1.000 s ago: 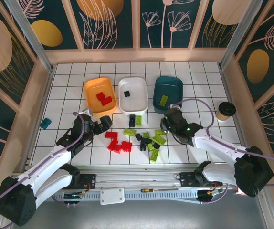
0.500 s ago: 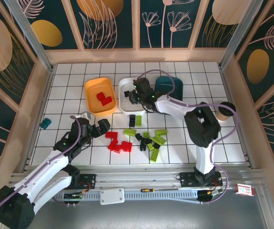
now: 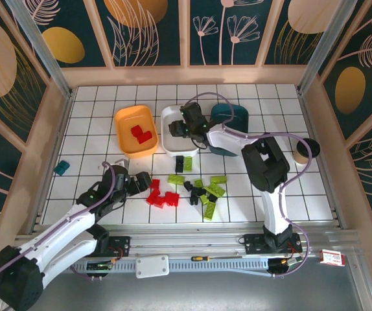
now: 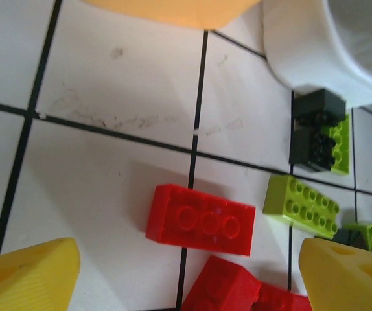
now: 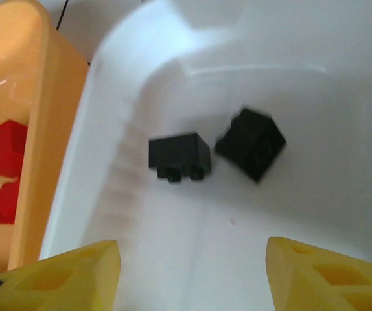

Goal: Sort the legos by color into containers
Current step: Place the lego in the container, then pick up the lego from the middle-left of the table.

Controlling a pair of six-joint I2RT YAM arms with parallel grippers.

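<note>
My left gripper (image 4: 189, 273) is open and hangs low over the loose red legos (image 3: 161, 194). One red brick (image 4: 200, 220) lies flat on the table between its yellow fingers (image 4: 32, 275). My right gripper (image 5: 192, 275) is open above the white tray (image 3: 173, 112), with nothing between its fingers. Two black bricks (image 5: 179, 156) lie on that tray's floor; the right one (image 5: 251, 143) looks blurred. The orange tray (image 3: 124, 117) holds red bricks (image 3: 140, 134). The dark teal tray (image 3: 238, 115) is partly hidden behind the right arm. Lime green legos (image 3: 209, 192) and black ones lie mixed mid-table.
A black brick (image 4: 315, 126) with a green one against it lies just in front of the white tray. A small teal block (image 3: 61, 168) sits at the far left. A paper cup (image 3: 301, 153) stands at the right. Panelled walls close in the tiled table.
My right arm swung from the heap to the white tray and its gripper opened there; a second black brick now lies in the tray. My left gripper moved toward the front, onto the red bricks.
</note>
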